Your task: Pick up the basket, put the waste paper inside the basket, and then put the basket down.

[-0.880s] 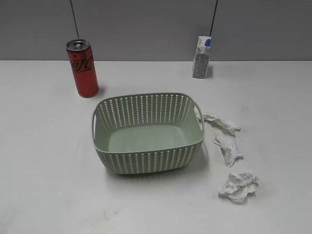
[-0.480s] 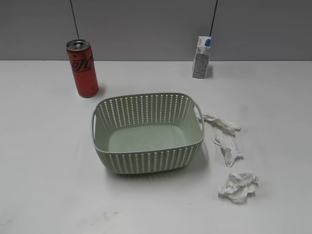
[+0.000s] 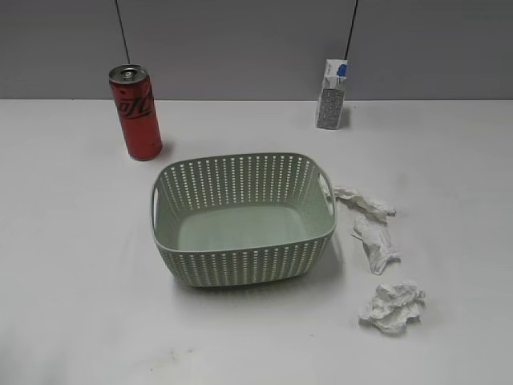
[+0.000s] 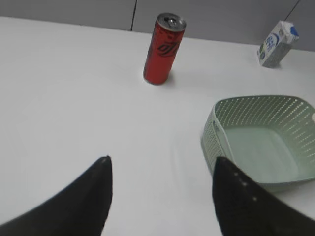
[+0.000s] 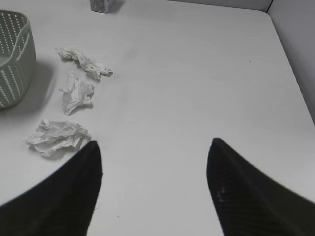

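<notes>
With your left gripper [image 4: 160, 164] wide open and empty, bring it over the basket [image 4: 261, 142] rim's near handle and close squarely.

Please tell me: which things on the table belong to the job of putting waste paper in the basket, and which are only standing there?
Belong to the job:
basket
three waste paper wads, right of the basket: far, middle, near

Only standing there:
red can
small carton

Empty sage-green basket [image 3: 243, 217] sits upright; three crumpled waste paper [image 3: 375, 237] wads lie beside it.
</notes>
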